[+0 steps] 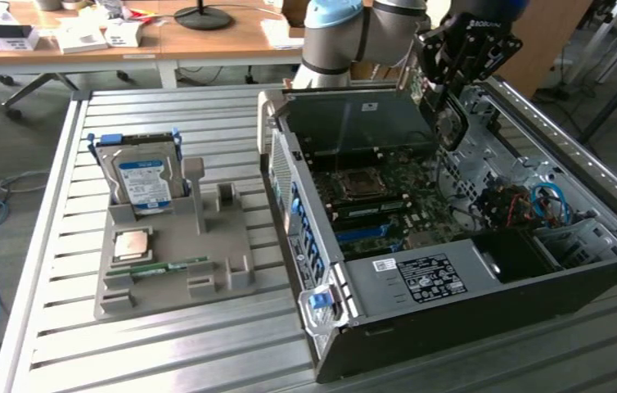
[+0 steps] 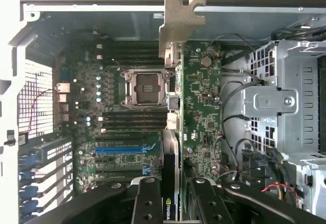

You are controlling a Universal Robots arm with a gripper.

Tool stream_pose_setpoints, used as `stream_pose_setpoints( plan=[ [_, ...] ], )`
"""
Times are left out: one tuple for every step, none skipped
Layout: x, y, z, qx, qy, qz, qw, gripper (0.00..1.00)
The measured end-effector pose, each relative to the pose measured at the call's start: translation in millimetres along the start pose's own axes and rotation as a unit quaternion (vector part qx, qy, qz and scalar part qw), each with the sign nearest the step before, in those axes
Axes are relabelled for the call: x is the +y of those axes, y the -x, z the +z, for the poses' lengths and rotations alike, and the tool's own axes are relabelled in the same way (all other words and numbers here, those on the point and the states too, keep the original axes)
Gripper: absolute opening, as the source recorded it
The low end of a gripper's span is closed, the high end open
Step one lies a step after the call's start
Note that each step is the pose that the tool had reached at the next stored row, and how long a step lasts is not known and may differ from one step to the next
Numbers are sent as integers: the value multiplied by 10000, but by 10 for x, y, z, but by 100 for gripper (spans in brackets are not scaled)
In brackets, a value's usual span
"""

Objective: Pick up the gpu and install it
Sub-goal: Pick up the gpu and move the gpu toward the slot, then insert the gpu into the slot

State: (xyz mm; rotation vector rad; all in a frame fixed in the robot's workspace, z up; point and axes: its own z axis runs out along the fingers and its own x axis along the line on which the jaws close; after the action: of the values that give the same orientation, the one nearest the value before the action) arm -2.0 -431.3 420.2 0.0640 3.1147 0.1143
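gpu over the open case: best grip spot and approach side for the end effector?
Pinch the gpu across its two flat faces at the upper long edge, coming from above, as the end effector does now. It stands on edge, thin side up; that leaves the silver bracket and lower edge free.

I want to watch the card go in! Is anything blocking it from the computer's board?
Nothing visible does. The gripper holds the gpu over the open case, with only air down to the motherboard. The cables lie off to one side.
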Motion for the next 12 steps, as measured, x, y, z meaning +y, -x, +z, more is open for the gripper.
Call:
stream_pose_setpoints(
  plan=[
    [1, 20, 1, 0, 0, -1, 10000, 26],
    [2, 38, 1, 0, 0, 0, 10000, 26],
    [2, 56, 2, 0, 0, 0, 10000, 26],
    [3, 73, 2, 0, -1, -1, 10000, 26],
    [4, 87, 3, 0, -1, -1, 10000, 26],
    [4, 94, 3, 0, 0, -1, 10000, 26],
    [4, 95, 3, 0, -1, -1, 10000, 26],
    [4, 95, 4, 0, 0, 0, 10000, 26],
    [4, 95, 4, 0, 0, -1, 10000, 26],
    [4, 95, 4, 0, 0, -1, 10000, 26],
    [4, 95, 4, 0, 0, -3, 10000, 26],
    [4, 95, 4, 1, 0, -7, 10000, 26]
  ],
)
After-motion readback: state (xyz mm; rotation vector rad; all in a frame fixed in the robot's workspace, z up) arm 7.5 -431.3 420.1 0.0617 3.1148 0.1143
